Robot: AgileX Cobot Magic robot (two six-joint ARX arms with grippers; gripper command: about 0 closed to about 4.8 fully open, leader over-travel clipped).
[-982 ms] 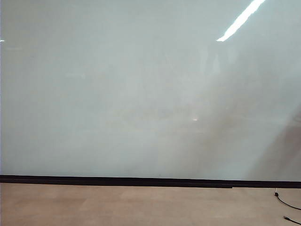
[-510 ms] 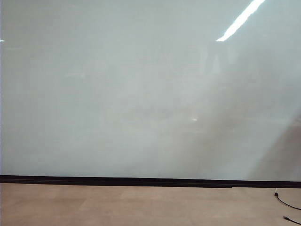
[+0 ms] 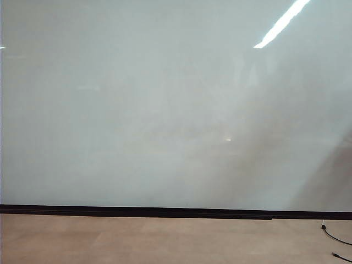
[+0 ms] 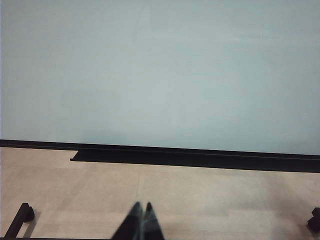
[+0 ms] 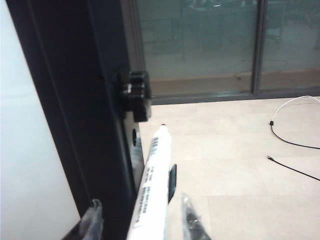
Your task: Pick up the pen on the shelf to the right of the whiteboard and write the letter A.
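Note:
The whiteboard (image 3: 165, 110) fills the exterior view, pale and glossy, with no letter A showing on it and neither gripper in sight. In the right wrist view the pen (image 5: 152, 180), white with black lettering and a small black tip, stands tilted beside the board's black side frame (image 5: 75, 100). My right gripper (image 5: 140, 205) straddles its barrel, jaws open. One finger is close to the barrel and a gap remains on the frame side. The shelf under the pen is out of view. My left gripper (image 4: 142, 206) is shut and empty above the tan floor, facing the whiteboard (image 4: 160, 70).
A black knob (image 5: 134, 95) sticks out of the side frame just beyond the pen's tip. A black clip (image 5: 172, 182) sits beside the barrel. Cables (image 5: 295, 145) lie on the floor, and glass doors (image 5: 210, 45) stand behind. A black ledge (image 4: 190, 159) runs under the board.

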